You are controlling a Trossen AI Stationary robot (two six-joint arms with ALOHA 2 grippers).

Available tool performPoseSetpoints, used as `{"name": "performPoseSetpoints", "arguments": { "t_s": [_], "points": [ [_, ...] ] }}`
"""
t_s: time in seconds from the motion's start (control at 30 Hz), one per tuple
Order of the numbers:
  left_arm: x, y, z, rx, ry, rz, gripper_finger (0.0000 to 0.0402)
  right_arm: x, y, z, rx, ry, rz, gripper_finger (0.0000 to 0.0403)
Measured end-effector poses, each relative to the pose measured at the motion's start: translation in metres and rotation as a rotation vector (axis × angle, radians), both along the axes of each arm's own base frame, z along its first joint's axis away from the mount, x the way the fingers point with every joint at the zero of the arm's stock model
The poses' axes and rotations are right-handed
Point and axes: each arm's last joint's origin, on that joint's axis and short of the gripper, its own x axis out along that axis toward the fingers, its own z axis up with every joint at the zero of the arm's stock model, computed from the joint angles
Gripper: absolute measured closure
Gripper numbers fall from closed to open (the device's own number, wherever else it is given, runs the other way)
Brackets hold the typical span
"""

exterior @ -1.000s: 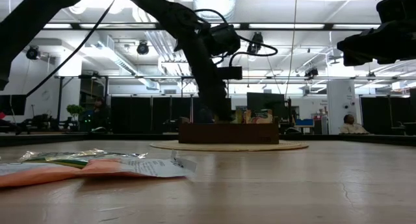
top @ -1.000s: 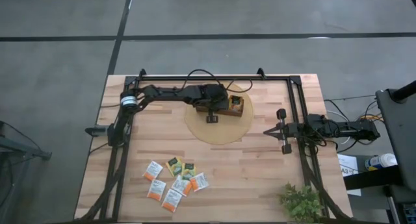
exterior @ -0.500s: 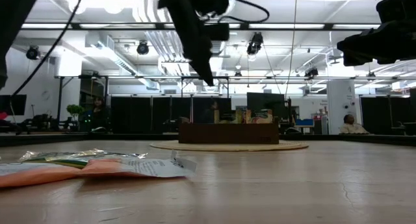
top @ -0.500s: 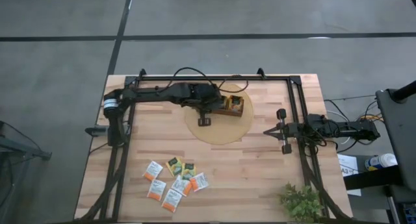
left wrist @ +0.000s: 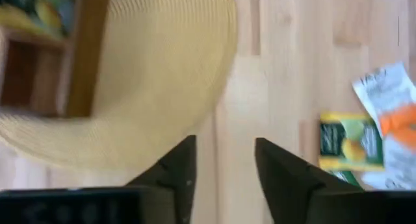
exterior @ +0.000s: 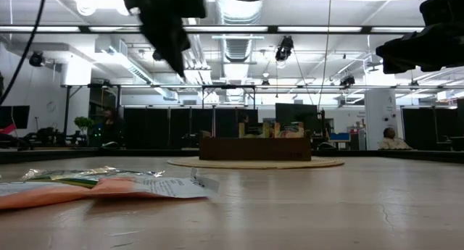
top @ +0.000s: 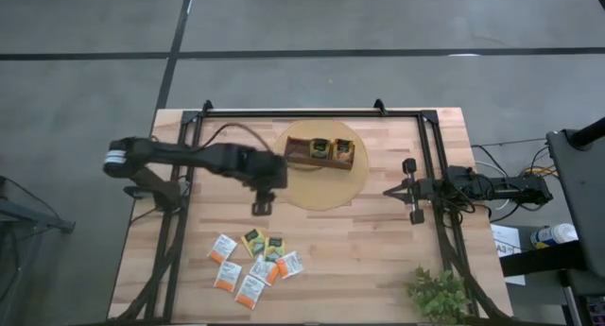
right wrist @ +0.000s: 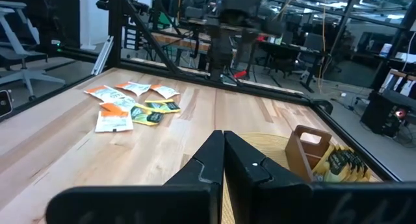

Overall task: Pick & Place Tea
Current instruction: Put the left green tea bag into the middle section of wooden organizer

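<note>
Several tea packets lie flat in a loose cluster near the table's front left; the left wrist view shows a yellow-green one and a white-and-orange one. More packets stand in the brown wooden tray, which rests on a round straw mat. My left gripper hovers open above bare table between the mat's left edge and the cluster, with nothing between its fingers. My right gripper waits shut at the table's right side.
A black metal frame runs along the far edge and down both sides of the table. A small green plant stands at the front right corner. Bare wood lies between the mat and the front edge.
My left gripper has drawn away from the tray, rising and swinging toward the table's left and near edges. It now hangs past the mat's left rim, closer to the packet cluster. The tray and the packets on the table have stayed in place.
</note>
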Motion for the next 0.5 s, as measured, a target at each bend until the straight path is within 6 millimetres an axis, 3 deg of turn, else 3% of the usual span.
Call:
{"name": "performPoseSetpoints", "arguments": {
  "t_s": [0.2,0.5],
  "points": [
    [-0.035,-0.027,-0.018,-0.064,0.020,0.037,0.0191,0.000,0.000,0.000,0.000,0.000,0.000,0.0394],
    [-0.082,-0.061,-0.033,-0.164,0.049,0.064,0.0184,0.000,0.000,0.000,0.000,0.000,0.001,0.0394]
  ]
}}
